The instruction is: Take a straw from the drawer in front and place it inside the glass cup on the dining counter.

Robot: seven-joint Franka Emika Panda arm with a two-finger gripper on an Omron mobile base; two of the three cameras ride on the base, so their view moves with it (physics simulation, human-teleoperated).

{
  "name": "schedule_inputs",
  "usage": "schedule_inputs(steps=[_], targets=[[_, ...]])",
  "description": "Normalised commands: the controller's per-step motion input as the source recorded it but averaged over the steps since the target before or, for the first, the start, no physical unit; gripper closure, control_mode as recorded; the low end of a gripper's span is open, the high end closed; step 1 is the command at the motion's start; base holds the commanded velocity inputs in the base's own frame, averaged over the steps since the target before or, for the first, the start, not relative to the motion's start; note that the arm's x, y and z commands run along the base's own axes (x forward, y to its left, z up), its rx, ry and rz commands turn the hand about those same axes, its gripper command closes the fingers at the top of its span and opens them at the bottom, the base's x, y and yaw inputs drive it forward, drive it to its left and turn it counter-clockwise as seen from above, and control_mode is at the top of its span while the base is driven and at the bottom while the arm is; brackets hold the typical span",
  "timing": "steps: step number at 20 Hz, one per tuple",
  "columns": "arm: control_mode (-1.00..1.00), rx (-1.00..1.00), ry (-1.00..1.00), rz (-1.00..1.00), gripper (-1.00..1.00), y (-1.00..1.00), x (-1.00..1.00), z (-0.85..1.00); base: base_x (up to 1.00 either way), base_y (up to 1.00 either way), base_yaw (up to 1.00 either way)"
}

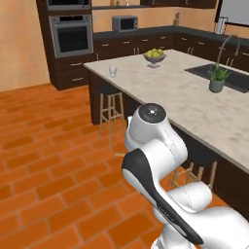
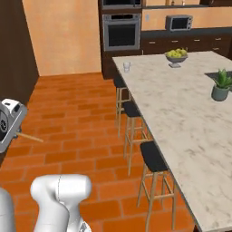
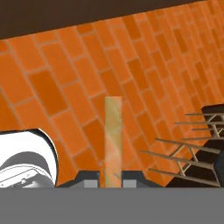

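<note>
In the hand view my gripper point(image 3: 112, 178) is shut on the straw point(image 3: 113, 138), a thin pale tan stick that points up and away from the dark fingertips point(image 3: 88, 177) over the orange brick floor. The right base view shows the hand at the far left with the straw point(image 2: 31, 137) sticking out to the right, high above the floor. The glass cup point(image 1: 113, 71) point(image 2: 127, 66) stands upright near the far left corner of the dining counter point(image 1: 185, 99) point(image 2: 181, 118), well away from the gripper. The drawer is out of view.
A grey fruit bowl point(image 1: 154, 56) point(image 2: 176, 57) and a potted plant point(image 1: 217, 79) point(image 2: 221, 86) stand on the counter. Black-seated wooden stools point(image 1: 111, 104) point(image 2: 154, 158) line its near side. Open brick floor point(image 2: 77, 113) lies to the left; dark cabinets and an oven point(image 1: 72, 35) stand behind.
</note>
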Motion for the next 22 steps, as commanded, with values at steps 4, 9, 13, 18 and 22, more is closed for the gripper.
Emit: schedule_inputs(steps=[4, 9, 13, 18, 22], targets=[[1.0, 0.0, 0.0, 0.0, 1.0, 0.0, 0.0, 0.0, 0.99, 1.0, -0.32], [1.0, 0.0, 0.0, 0.0, 1.0, 0.0, 0.0, 0.0, 1.0, 1.0, -0.32], [1.0, 0.0, 0.0, 0.0, 1.0, 0.0, 0.0, 0.0, 1.0, 1.0, -0.34], [1.0, 0.0, 0.0, 0.0, 1.0, 0.0, 0.0, 0.0, 0.98, 1.0, -0.32], [1.0, 0.0, 0.0, 0.0, 1.0, 0.0, 0.0, 0.0, 1.0, 1.0, -0.33]])
